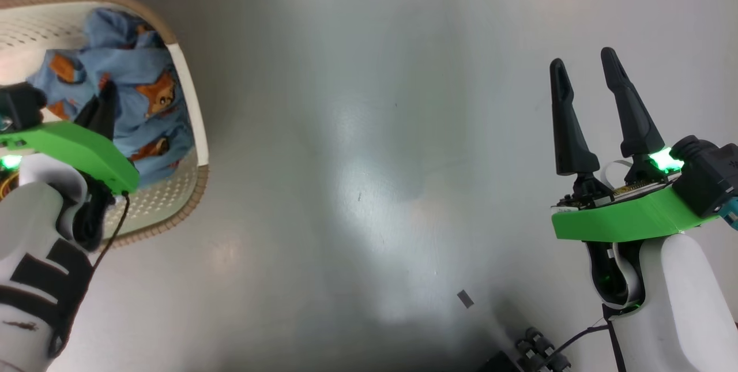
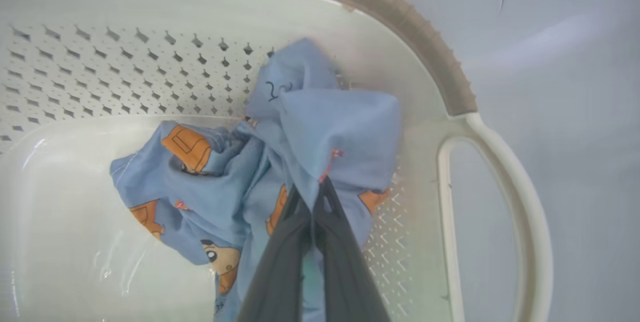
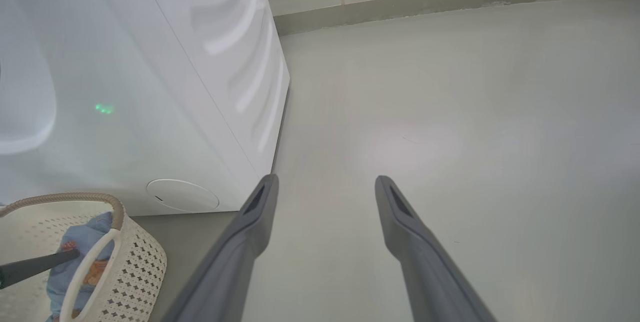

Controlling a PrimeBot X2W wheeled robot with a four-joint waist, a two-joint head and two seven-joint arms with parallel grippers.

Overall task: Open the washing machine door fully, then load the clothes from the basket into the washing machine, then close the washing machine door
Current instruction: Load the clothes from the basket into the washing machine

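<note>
Left end effector [image 2: 312, 189] pinches printed clothes [image 2: 340, 127] inside basket [image 2: 435, 57].

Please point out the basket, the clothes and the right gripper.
basket [image 2: 125, 72], left wrist view, on its perforated side wall.
clothes [image 2: 345, 127], left wrist view, on the bunched blue fold.
right gripper [image 1: 582, 59], head view, midway between its open fingertips.

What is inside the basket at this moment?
The basket holds light-blue clothes printed with orange-brown figures, bunched against one wall; the left gripper is shut on a fold. Anything beneath the heap is covered.
</note>
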